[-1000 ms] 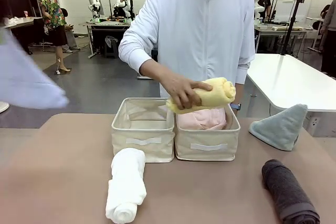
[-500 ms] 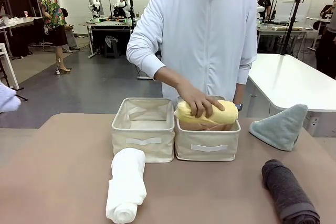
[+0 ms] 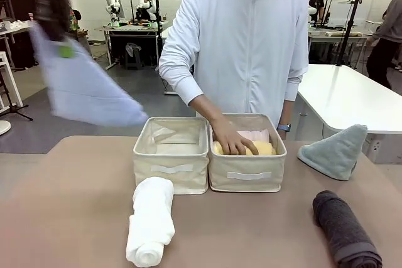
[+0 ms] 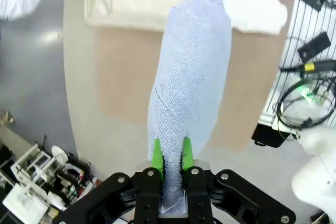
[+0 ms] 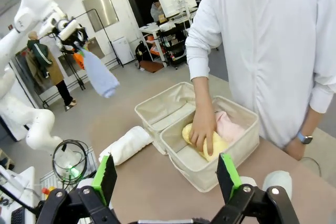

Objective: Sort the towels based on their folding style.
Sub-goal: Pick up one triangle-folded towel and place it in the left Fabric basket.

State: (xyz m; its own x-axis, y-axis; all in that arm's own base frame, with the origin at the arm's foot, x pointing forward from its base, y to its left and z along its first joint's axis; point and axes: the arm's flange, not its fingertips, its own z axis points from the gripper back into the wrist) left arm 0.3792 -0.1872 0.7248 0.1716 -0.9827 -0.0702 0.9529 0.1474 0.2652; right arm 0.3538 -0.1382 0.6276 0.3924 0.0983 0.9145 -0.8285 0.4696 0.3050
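Our left gripper [image 4: 168, 153] pinches the blue cone [image 4: 191, 77] by its narrower end, long axis hanging down, high and to the left of the left basket [image 3: 171, 169] (cones belong there, we judge), so the drop lies rightward. Our right gripper [image 5: 166, 176] hovers spread on the near side. The person's hand [image 3: 231, 142] presses the yellow roll [image 3: 267, 149] into the right basket [image 3: 248, 180]; the brown table [image 3: 75, 218] leaves ample room.

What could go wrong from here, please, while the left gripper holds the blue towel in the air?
The left gripper pinches the lavender-blue cone-folded towel only at its narrow end, so it might slip out or unfold in transit. The person's hand is inside the right basket, on the yellow rolled towel; an arm coming there could bump it.
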